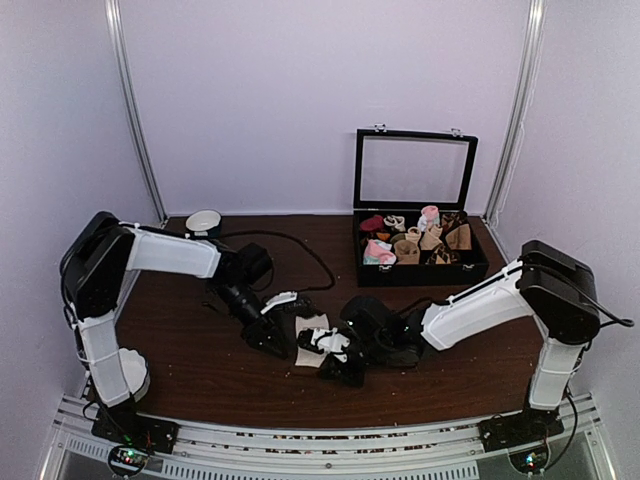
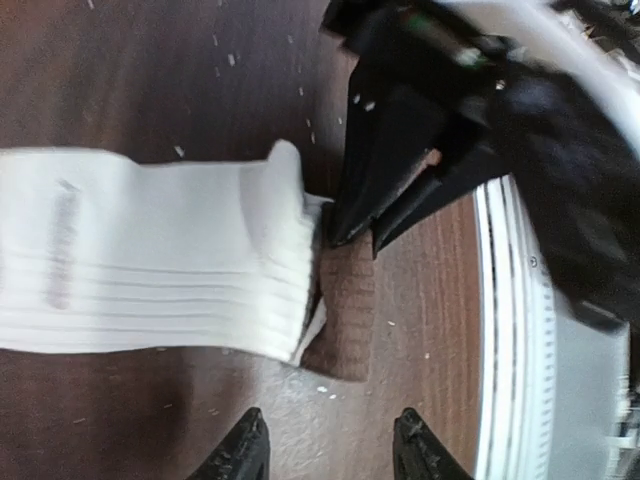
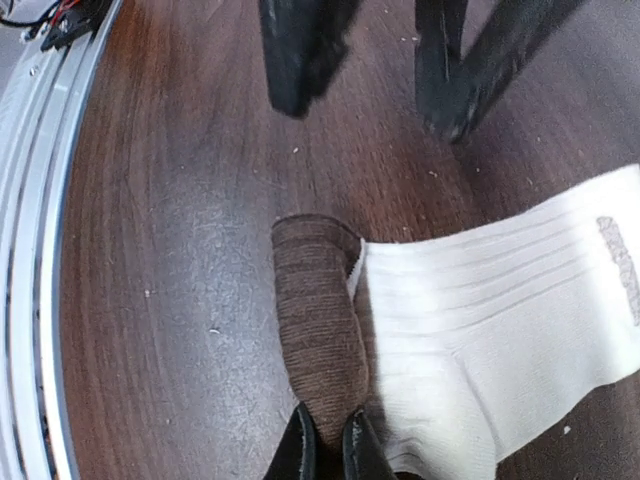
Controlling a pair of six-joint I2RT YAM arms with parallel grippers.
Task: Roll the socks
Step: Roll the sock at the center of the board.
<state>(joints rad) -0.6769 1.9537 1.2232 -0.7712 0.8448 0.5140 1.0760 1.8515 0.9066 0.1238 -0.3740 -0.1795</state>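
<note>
Top external view showed the left gripper (image 1: 272,336) low over the brown table (image 1: 190,350), just left of the socks (image 1: 318,342) at the table's middle. In the left wrist view its jaws stood apart and empty, with both fingertips (image 2: 245,455) short of the white ribbed sock (image 2: 150,260), which lay flat. A brown sock (image 3: 315,310) projected from under the white sock's end. The right gripper (image 3: 328,448) had its jaws nearly together, pinching that brown end.

Judgement: the roll appeared barely begun. To do it well, the right gripper should turn the pinched end over onto the white fabric while the left presses the flat length down and keeps both layers aligned. A loose first turn would likely unwind.

Room: open wood lay to the left of the socks and beyond them. The two grippers were near each other, so contact between them was the main hazard. The metal rail (image 2: 510,330) at the near edge sat close by. The open case (image 1: 420,270) stood well apart, far right.
</note>
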